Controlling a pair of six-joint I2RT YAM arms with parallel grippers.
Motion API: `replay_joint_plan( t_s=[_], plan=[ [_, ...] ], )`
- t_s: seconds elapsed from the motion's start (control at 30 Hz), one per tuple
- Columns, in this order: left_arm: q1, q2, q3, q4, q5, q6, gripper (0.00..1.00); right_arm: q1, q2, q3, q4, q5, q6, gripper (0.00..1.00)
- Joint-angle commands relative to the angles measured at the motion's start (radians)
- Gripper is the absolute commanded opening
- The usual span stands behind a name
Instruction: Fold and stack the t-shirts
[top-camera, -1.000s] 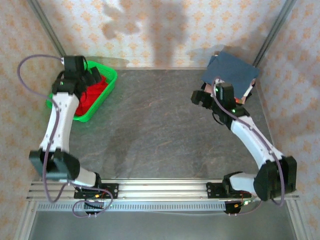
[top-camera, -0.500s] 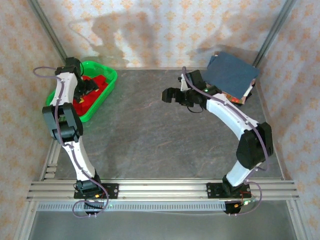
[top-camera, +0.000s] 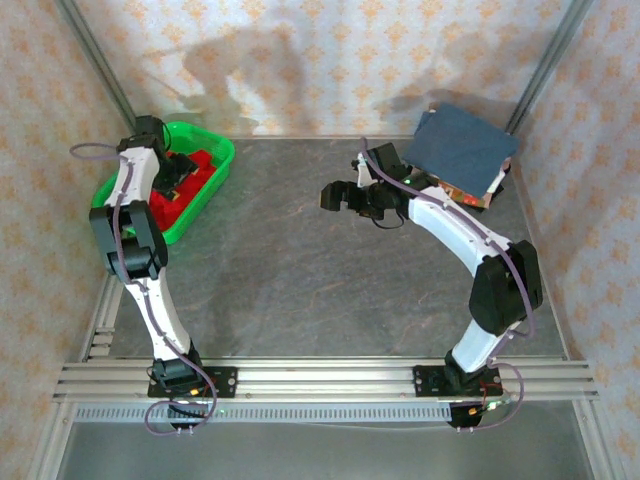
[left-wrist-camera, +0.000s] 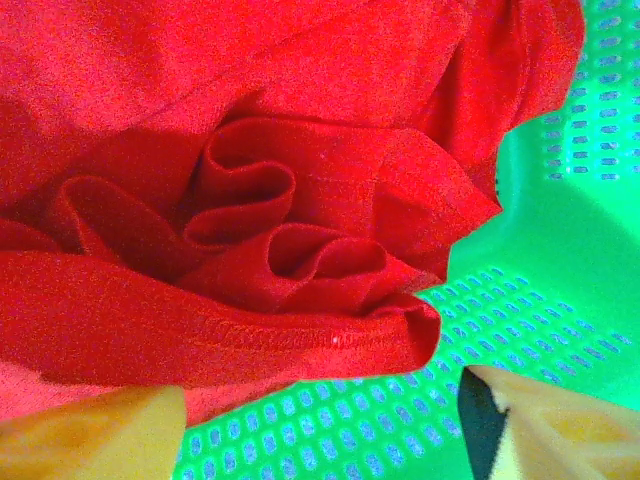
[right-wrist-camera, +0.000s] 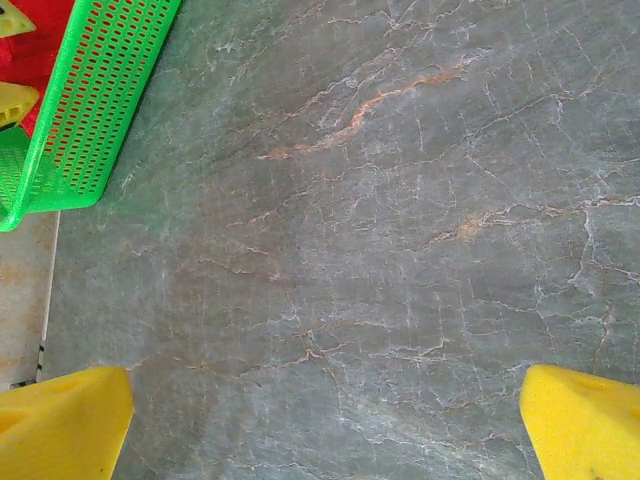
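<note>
A crumpled bright red t-shirt (top-camera: 195, 178) lies in the green mesh basket (top-camera: 222, 158) at the table's back left. My left gripper (top-camera: 176, 174) is down inside the basket. In the left wrist view the red t-shirt (left-wrist-camera: 260, 220) bunches in folds just ahead of the open left gripper (left-wrist-camera: 320, 435). Its left fingertip (left-wrist-camera: 90, 435) sits against the cloth's lower edge, and basket floor shows between the jaws. A folded slate-blue t-shirt (top-camera: 465, 145) rests on a patterned one (top-camera: 468, 193) at the back right. My right gripper (top-camera: 336, 196) hovers open over bare table, its fingertips (right-wrist-camera: 585, 420) wide apart.
The grey marbled table (top-camera: 300, 270) stretches between the basket and the folded stack. In the right wrist view the basket wall (right-wrist-camera: 95, 100) stands at the upper left. Frame posts rise at both back corners, and wallpapered walls close in the table.
The right arm swung left from beside the blue stack to the table's middle back. The left arm changed pose and went down into the basket, its jaws narrowing.
</note>
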Motion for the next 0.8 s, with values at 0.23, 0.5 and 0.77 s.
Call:
replay_joint_plan(
  t_s=[0.23, 0.5, 0.77],
  plan=[
    [0.004, 0.050, -0.008, 0.075, 0.013, -0.066, 0.27, 0.002, -0.024, -0.007, 0.011, 0.009, 0.024, 0.99],
    [0.004, -0.059, 0.003, 0.116, 0.004, -0.040, 0.00, 0.004, -0.040, -0.001, 0.021, 0.015, 0.036, 0.99],
    [-0.010, -0.283, 0.059, 0.190, 0.037, -0.033, 0.00, 0.002, -0.036, 0.006, 0.084, -0.010, 0.058, 0.99]
  ],
)
